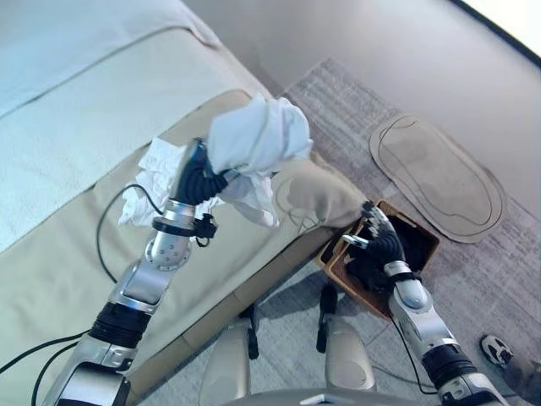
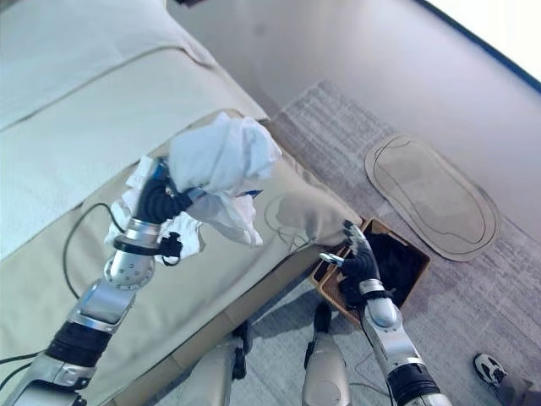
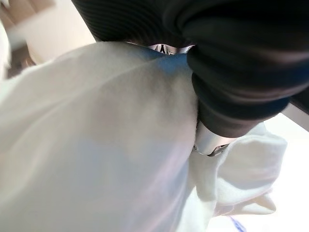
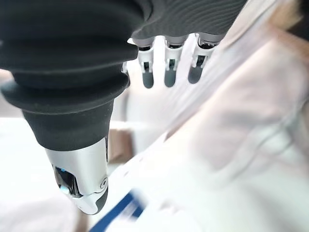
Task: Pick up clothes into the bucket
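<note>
My left hand [image 1: 196, 176] is raised above the bed [image 1: 76, 127], shut on a bunched white garment [image 1: 255, 135] that hangs down from its fingers. The left wrist view shows the same white cloth [image 3: 96, 145] pressed under my thumb [image 3: 212, 140]. A second crumpled white cloth [image 1: 150, 176] lies on the bed just behind that hand. A brown woven bucket [image 1: 424, 230] with dark contents stands on the floor beside the bed's corner. My right hand [image 1: 382, 244] hovers at the bucket's near rim, open, with its fingers [image 4: 167, 72] straight and holding nothing.
A beige cover lies over the bed's corner between the garment and the bucket. An oval mat [image 1: 439, 178] lies on the grey rug [image 1: 347, 110] beyond the bucket. A person's shoe [image 1: 497, 348] shows at the lower right.
</note>
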Tool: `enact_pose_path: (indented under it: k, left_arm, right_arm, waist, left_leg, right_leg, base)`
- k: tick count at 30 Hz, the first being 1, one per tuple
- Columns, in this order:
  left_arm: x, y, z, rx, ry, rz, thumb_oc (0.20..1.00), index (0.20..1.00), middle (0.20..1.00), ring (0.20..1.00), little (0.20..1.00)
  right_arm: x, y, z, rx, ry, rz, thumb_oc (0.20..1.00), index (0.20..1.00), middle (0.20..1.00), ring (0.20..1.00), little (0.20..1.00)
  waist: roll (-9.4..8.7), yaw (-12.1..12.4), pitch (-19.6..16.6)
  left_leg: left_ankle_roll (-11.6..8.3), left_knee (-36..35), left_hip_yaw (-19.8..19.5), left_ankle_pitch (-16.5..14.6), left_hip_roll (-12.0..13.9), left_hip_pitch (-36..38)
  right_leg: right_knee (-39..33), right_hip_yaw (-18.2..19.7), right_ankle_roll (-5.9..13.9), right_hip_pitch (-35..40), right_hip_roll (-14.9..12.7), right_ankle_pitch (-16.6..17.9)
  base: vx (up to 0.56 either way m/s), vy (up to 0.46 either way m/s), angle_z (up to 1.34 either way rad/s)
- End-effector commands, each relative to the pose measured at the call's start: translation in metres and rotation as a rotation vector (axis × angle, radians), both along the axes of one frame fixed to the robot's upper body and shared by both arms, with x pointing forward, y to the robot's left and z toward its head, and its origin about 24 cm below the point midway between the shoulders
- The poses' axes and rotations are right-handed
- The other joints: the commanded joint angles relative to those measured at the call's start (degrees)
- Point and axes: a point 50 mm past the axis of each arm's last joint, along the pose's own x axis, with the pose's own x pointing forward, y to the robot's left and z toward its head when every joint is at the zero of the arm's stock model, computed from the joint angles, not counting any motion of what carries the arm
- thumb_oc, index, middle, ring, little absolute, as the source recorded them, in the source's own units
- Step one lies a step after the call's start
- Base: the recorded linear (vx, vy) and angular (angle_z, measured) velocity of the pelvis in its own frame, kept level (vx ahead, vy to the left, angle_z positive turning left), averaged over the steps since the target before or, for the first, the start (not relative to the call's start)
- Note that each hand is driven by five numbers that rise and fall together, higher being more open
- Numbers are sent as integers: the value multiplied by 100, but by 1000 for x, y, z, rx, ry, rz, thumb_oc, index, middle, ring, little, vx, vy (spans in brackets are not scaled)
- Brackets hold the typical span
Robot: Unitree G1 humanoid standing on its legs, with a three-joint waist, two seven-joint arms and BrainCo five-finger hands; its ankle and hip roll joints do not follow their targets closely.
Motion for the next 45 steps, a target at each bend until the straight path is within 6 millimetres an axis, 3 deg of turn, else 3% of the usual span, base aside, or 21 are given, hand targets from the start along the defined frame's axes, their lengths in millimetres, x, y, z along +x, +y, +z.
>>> enact_pose_path:
  k: [1,6,16,28,31,34,35,36,45]
  left_arm:
    - [-9,-1,12,-140,-20,-131,200,200,200,200,200]
    - [-19,-14,6,-152,32,-251,200,200,200,200,200]
    - [-33,-30,11,-198,60,-395,200,200,200,200,200]
    - [-42,-54,21,-219,56,-550,200,200,200,200,200]
    - [-42,-58,23,-220,54,-569,200,200,200,200,200]
    - [-36,-65,19,-205,77,-565,200,200,200,200,200]
    - [-36,-67,18,-200,87,-577,200,200,200,200,200]
    - [-37,-67,18,-197,89,-580,200,200,200,200,200]
    - [-36,-57,16,-225,100,-536,200,200,200,200,200]
  right_arm:
    - [14,12,30,64,-136,85,1000,1000,1000,1000,1000]
    - [26,55,48,-37,-207,249,1000,1000,1000,1000,1000]
    - [18,105,58,67,-208,479,1000,1000,1000,1000,1000]
    - [-3,171,35,84,-38,829,1000,1000,1000,1000,1000]
    - [-6,179,35,100,-21,867,1000,1000,1000,1000,1000]
    - [-7,189,47,170,-32,905,1000,1000,1000,1000,1000]
    - [-6,190,53,219,-35,905,294,294,294,294,294]
    - [-4,190,56,240,-38,893,200,200,200,200,200]
    - [-1,171,59,328,-50,814,200,200,200,200,200]
  waist:
    - [-178,140,-253]
    - [-161,273,-441]
    - [-183,378,-654]
    - [-205,469,-794]
    - [-205,479,-812]
    - [-204,474,-833]
    - [-204,470,-841]
    - [-200,476,-843]
    - [-216,461,-864]
  left_leg:
    - [-14,432,-78,-392,166,34]
    - [-51,157,-103,-335,172,411]
    - [-96,-158,-154,-221,194,766]
    - [-113,-253,-156,-184,223,826]
    - [-105,-249,-152,-192,219,833]
    - [-99,-259,-132,-200,206,847]
    - [-92,-257,-127,-213,201,856]
    - [-88,-257,-122,-215,197,859]
    - [-86,-267,-97,-214,191,868]
  right_leg:
    - [-342,206,278,471,-267,223]
    - [-457,101,264,791,-207,174]
    - [-534,-34,225,1112,-113,80]
    - [-635,-67,208,1184,-54,85]
    - [-640,-75,213,1188,-59,87]
    - [-647,-81,223,1198,-72,109]
    - [-653,-81,224,1196,-75,117]
    - [-656,-83,225,1190,-79,123]
    - [-691,-81,230,1209,-83,143]
  base:
    - [51,-36,-4]
    - [39,-38,-1]
    - [28,-31,10]
    - [1,-2,0]
    - [0,0,0]
    - [0,0,0]
    - [0,0,0]
    - [0,0,0]
    - [0,0,0]
